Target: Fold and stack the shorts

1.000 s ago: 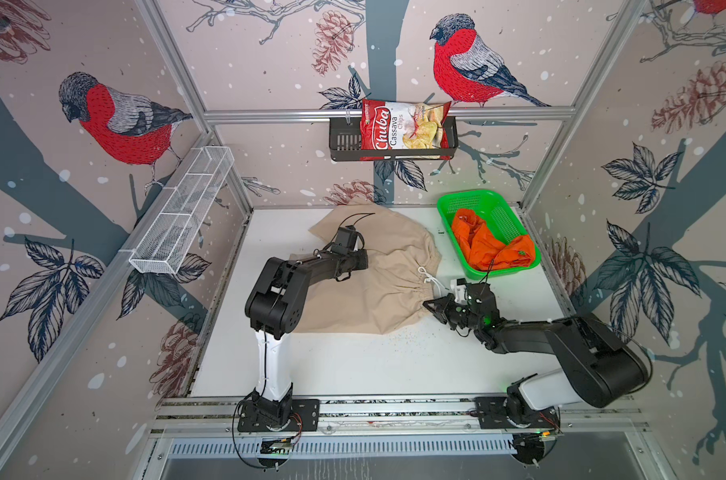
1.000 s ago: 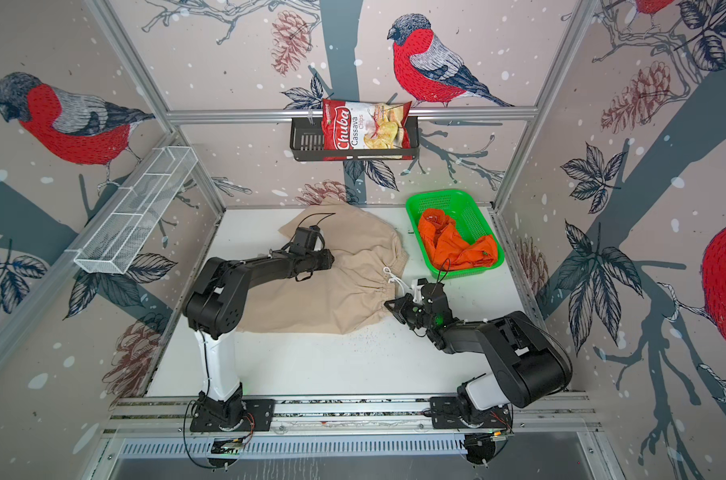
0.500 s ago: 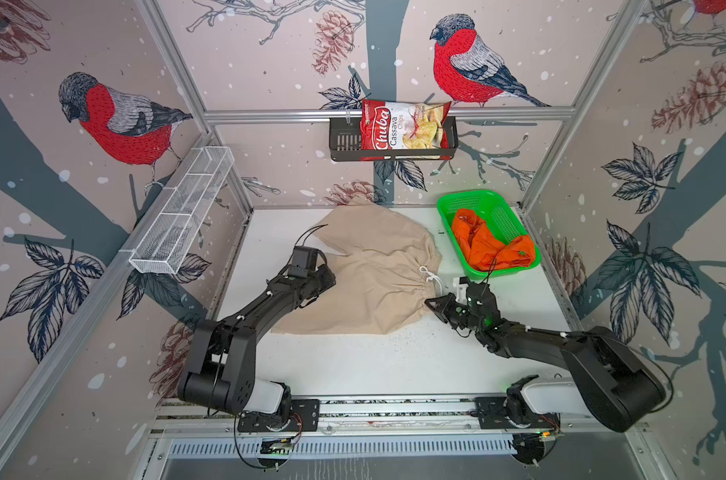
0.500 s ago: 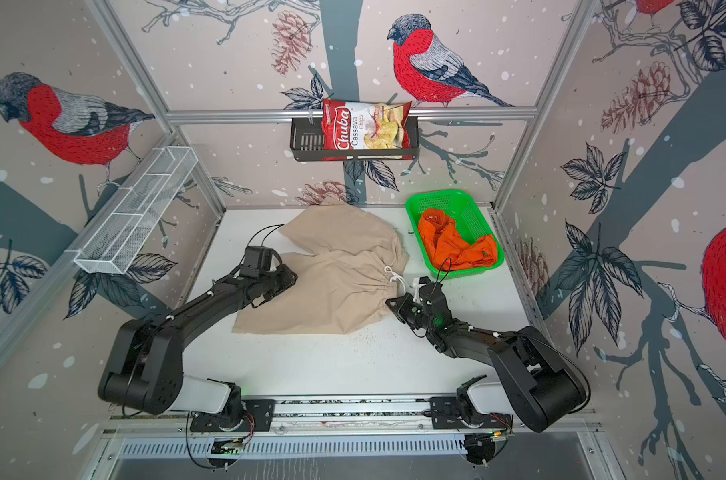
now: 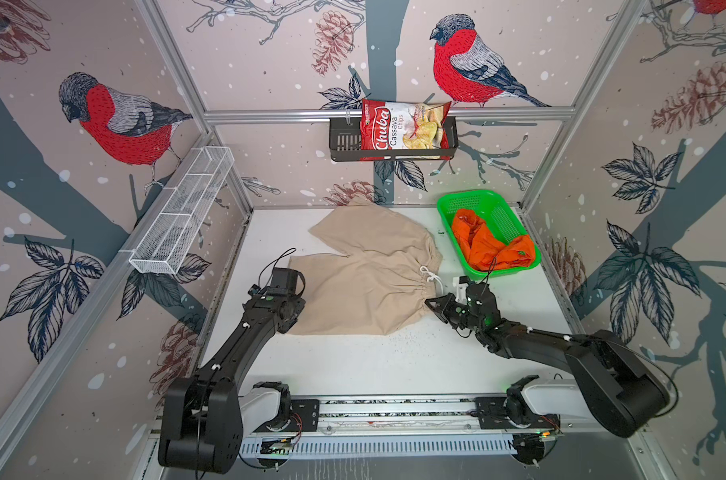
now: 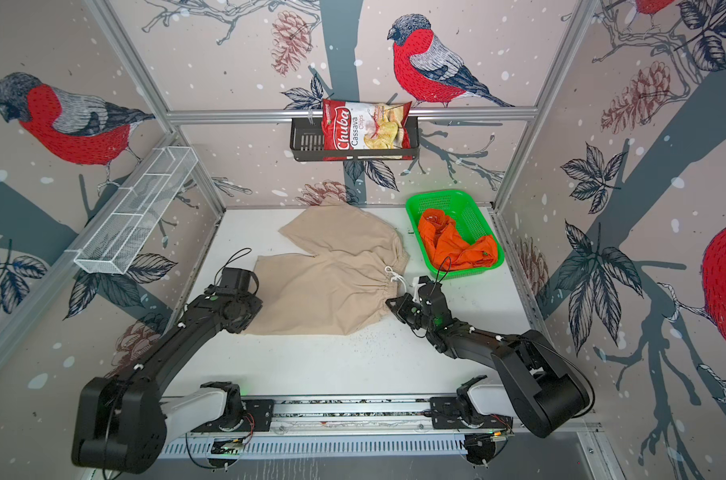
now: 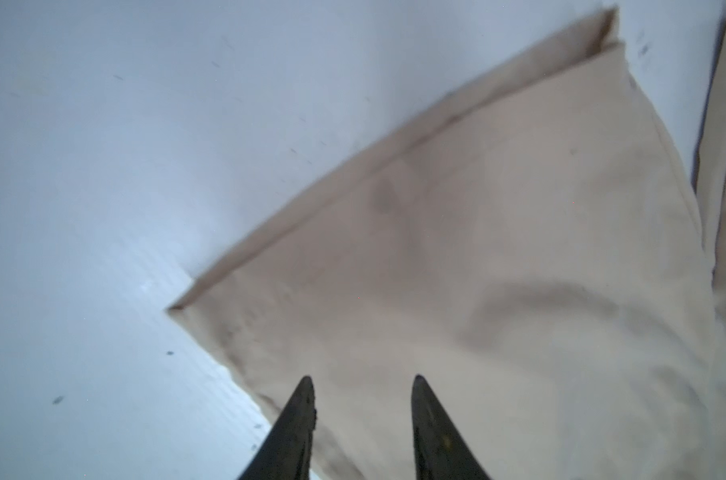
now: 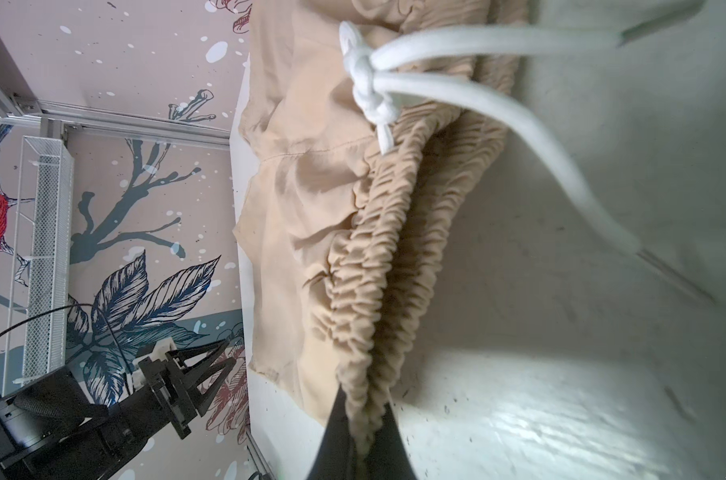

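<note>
A red bag (image 5: 403, 126) in the back-wall rack (image 5: 344, 141) reads "Chuba Cassava Chips". The beige shorts (image 5: 365, 286) lie flat on the worktop (image 5: 353, 365), long axis left-right in both top views: waistband (image 8: 394, 232) to the right, 2 legs splayed leftward. The right fingers (image 8: 336, 440) are clamped on the waistband's near corner. The left fingers (image 7: 299, 424) stand apart over the near leg's hem end. The orange shorts (image 5: 484, 245) lie bunched in the green basket (image 5: 477, 199), back right.

Left arm (image 5: 251, 332) hides the beige shorts' (image 5: 365, 291) corner.
</note>
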Controlling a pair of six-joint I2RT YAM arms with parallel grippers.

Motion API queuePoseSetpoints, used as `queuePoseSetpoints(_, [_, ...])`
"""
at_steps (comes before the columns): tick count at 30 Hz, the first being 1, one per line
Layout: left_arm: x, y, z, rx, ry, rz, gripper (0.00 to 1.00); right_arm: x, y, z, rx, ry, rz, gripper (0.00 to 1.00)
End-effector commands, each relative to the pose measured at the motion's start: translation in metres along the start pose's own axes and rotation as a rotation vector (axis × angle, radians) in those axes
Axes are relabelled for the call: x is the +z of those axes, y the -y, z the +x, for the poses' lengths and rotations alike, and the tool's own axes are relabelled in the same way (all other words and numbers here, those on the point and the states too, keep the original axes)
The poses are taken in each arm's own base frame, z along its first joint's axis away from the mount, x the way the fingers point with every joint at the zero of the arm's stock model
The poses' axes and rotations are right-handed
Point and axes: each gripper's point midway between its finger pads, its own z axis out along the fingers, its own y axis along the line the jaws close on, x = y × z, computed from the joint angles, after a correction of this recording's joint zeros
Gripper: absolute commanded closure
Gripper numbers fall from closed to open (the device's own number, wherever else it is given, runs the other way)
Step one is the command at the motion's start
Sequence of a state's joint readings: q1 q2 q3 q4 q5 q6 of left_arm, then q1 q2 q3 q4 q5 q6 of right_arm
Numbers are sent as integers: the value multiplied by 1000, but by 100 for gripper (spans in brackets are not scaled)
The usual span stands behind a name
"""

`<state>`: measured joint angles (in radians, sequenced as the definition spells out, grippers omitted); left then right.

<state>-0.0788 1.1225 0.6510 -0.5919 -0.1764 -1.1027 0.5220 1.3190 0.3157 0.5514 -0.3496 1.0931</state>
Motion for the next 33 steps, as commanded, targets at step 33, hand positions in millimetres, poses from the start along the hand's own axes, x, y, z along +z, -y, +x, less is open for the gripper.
queuePoseSetpoints(33, [31,-58,-6,-29,-30,-162,58,-2,1,8,-43,-35,-2,99])
